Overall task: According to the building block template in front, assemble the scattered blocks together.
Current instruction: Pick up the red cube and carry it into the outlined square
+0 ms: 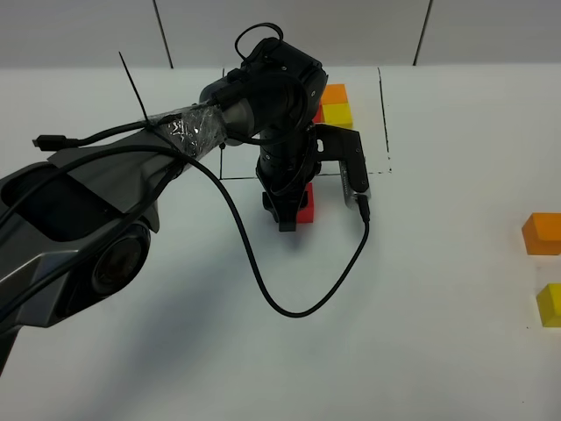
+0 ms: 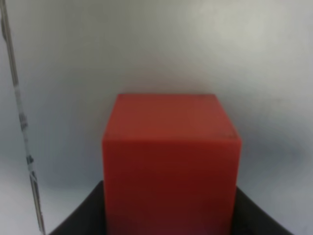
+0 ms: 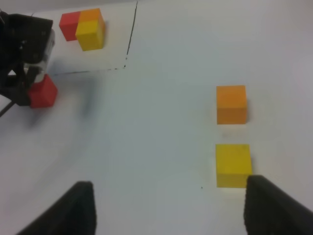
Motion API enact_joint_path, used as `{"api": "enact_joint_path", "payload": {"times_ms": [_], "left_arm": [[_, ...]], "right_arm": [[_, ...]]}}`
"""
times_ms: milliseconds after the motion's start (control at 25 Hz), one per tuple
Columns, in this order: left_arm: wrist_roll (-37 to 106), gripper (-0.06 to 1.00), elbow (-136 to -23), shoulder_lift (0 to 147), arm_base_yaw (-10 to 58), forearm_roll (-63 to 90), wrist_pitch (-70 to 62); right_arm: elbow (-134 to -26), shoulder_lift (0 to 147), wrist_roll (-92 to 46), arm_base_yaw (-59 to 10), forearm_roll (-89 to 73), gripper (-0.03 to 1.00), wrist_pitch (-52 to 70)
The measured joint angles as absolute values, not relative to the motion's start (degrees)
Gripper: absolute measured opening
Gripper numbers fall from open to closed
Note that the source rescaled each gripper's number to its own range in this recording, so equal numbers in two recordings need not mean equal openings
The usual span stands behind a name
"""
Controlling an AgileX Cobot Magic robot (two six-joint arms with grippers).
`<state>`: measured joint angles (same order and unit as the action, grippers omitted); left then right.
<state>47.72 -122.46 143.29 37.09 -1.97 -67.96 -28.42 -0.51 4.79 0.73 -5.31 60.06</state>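
Nothing joined yet. Left hand (image 1: 287,219), pressed together, butts red block (image 1: 306,202) just outside template (image 1: 337,103) frame. Orange block (image 1: 543,233) and yellow block (image 1: 550,303) lie well apart from it on the surface (image 1: 438,351), near the spread, empty right hand (image 3: 168,186).

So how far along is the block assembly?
Done: nothing joined yet. In hand: left pincer shut on the red cube, just outside the black frame around the template. Left: orange cube and yellow cube lie apart, neither gripped; right pincer open and empty.
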Motion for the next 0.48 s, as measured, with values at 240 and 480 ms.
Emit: {"api": "enact_joint_path", "payload": {"times_ms": [240,480], "left_arm": [[47.84,0.0,-122.46,143.33,37.09,-1.87,-67.67],[47.84,0.0,-122.46,143.33,37.09,-1.57,-66.35]], "right_arm": [[-28.42,-0.51,4.79,0.73,-5.31,0.36,60.06],[-28.42,-0.51,4.79,0.73,-5.31,0.36,60.06]]}}
